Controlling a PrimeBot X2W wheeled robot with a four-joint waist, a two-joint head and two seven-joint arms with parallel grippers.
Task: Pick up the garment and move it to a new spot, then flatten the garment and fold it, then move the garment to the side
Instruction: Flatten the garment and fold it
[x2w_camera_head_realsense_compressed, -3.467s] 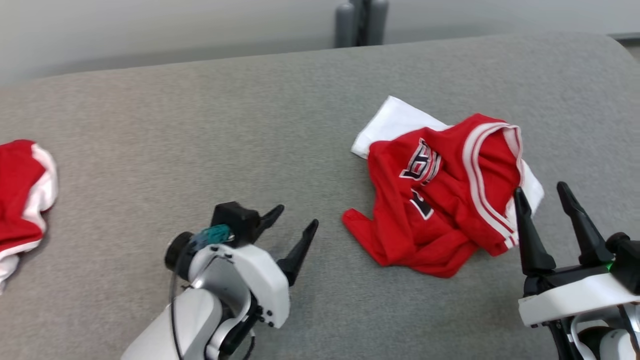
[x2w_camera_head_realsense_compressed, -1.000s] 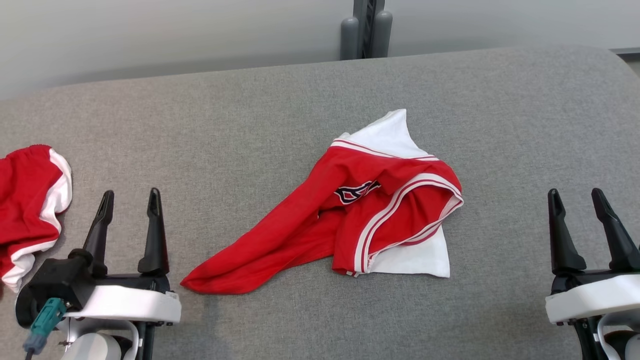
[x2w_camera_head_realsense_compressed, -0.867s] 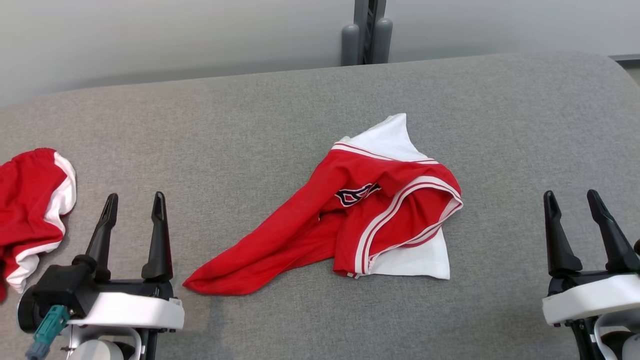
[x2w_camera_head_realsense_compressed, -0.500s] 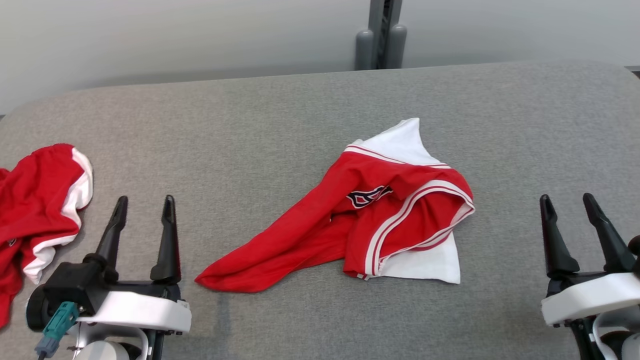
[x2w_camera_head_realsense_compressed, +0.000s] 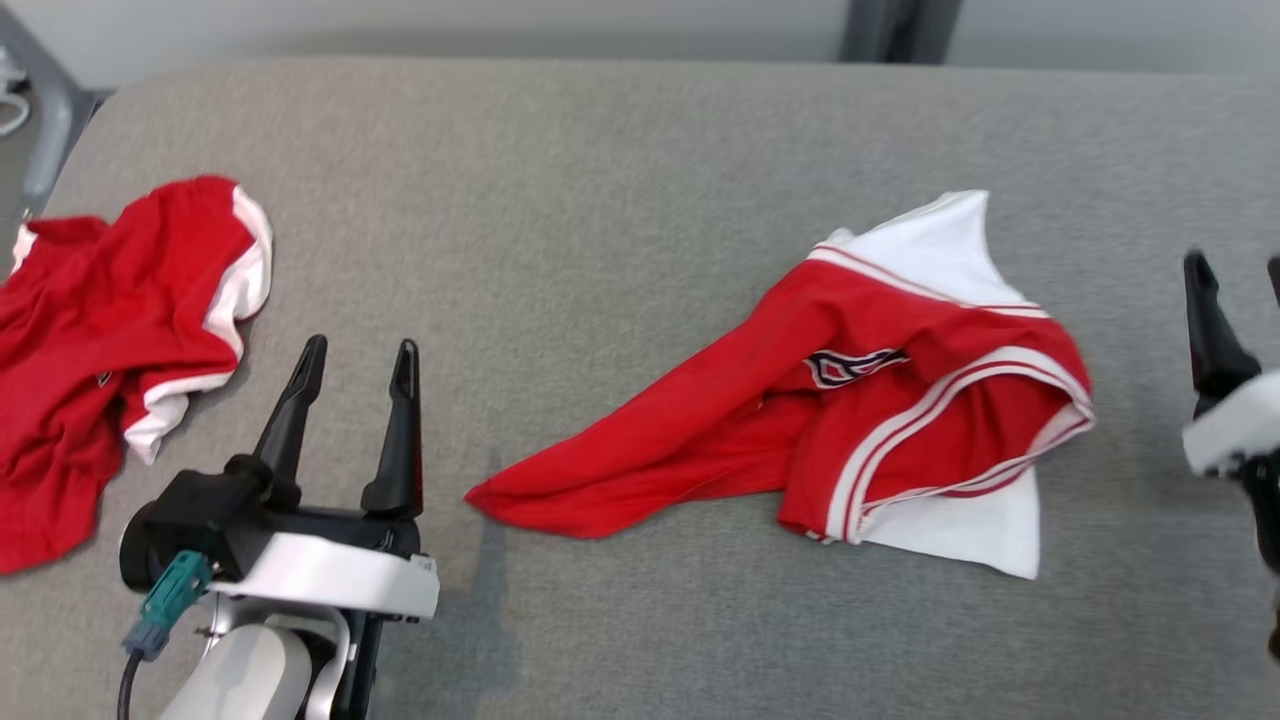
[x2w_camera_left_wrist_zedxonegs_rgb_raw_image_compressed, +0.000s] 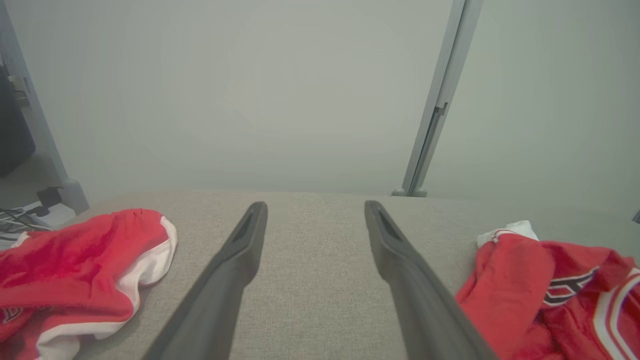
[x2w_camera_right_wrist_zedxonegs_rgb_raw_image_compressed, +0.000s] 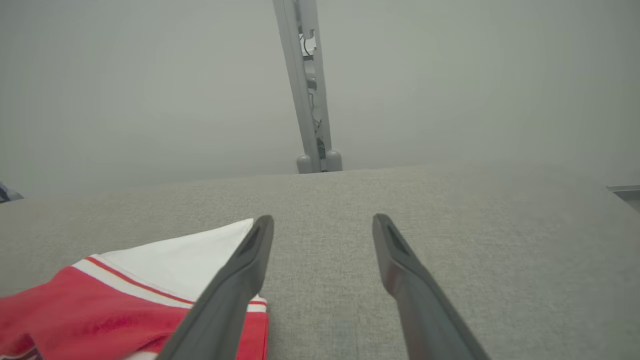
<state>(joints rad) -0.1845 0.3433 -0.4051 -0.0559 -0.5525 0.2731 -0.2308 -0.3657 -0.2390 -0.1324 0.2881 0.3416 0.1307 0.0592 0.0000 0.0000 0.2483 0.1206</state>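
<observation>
The crumpled jersey (x2w_camera_head_realsense_compressed: 900, 410) is laid on the surface (x2w_camera_head_realsense_compressed: 600, 200) between the left tool (x2w_camera_head_realsense_compressed: 360, 348) and right tool (x2w_camera_right_wrist_zedxonegs_rgb_raw_image_compressed: 322, 220), both spread apart, empty; soft and light, it should be pinched at an edge.

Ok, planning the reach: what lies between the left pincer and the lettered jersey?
Just bare grey surface between left pincer and jersey, as the head view shows.

Soft even light, faint shadows, slight motion blur

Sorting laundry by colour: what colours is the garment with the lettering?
The garment is red with white panels and red-and-white striped trim, best seen in the head view.
</observation>
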